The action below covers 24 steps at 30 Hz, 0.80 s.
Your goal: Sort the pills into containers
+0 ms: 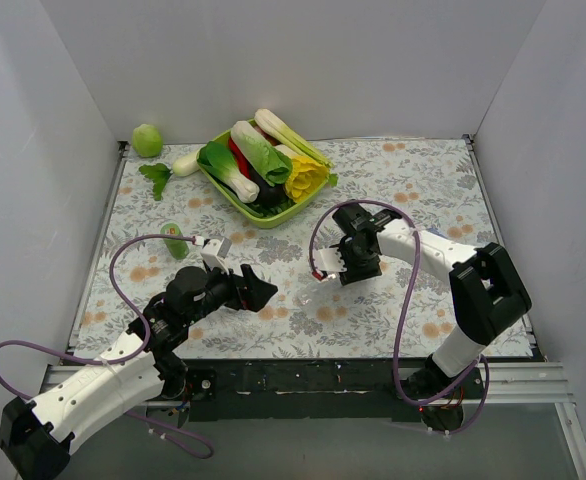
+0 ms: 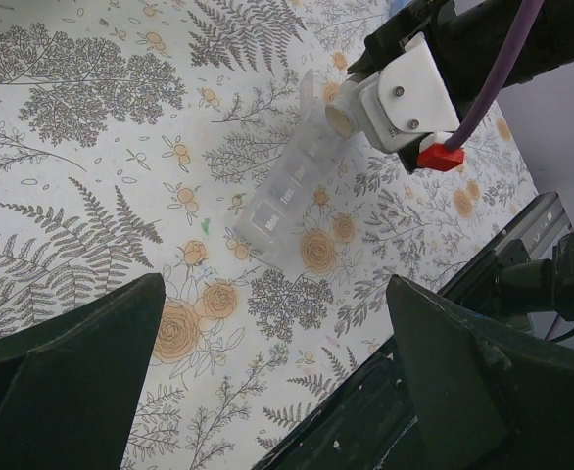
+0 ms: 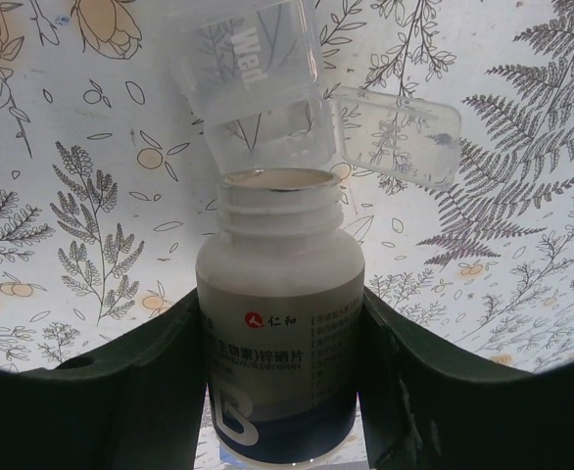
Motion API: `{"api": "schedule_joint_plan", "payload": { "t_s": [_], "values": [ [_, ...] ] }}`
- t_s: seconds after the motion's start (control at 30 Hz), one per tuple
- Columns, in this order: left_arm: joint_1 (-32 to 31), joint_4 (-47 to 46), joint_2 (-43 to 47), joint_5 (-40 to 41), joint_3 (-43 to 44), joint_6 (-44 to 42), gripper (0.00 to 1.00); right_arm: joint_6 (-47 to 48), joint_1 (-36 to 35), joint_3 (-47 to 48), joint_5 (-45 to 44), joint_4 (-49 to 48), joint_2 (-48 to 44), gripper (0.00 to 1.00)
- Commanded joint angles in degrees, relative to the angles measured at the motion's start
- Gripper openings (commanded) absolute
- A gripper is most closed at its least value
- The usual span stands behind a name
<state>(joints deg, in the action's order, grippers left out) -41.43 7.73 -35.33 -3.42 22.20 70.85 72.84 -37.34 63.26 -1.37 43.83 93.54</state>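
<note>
The clear pill-organiser strip (image 2: 285, 201) lies on the flowered cloth between the two grippers, faint in the top view (image 1: 306, 297). My right gripper (image 3: 282, 392) is shut on an uncapped white pill bottle (image 3: 279, 313), tilted with its mouth at the strip's far end. There one compartment stands open next to the one marked "Wed" (image 3: 251, 54), its lid (image 3: 397, 139) flipped aside. The bottle and right gripper also show in the left wrist view (image 2: 405, 93). My left gripper (image 2: 277, 392) is open and empty, just short of the strip's near end. No loose pills show.
A green tray of toy vegetables (image 1: 235, 195) stands at the back centre, with a green ball (image 1: 147, 139) and a leafy radish (image 1: 168, 172) to its left. A small green thing (image 1: 176, 233) lies near the left arm. The black front rail (image 2: 463, 294) runs close by the strip.
</note>
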Motion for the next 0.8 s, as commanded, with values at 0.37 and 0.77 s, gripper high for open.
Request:
{"api": "schedule_joint_plan", "payload": {
  "t_s": [0.37,0.77],
  "values": [
    [-0.23,-0.70,1.14,0.08,-0.66,0.17,0.98,-1.12,-1.33,3.27,-3.03,2.92,1.56,0.06],
    [-0.23,-1.05,1.14,-0.01,-0.75,0.08,0.98,-1.56,-1.77,4.06,-4.35,3.54,2.26,0.06]
  ]
}}
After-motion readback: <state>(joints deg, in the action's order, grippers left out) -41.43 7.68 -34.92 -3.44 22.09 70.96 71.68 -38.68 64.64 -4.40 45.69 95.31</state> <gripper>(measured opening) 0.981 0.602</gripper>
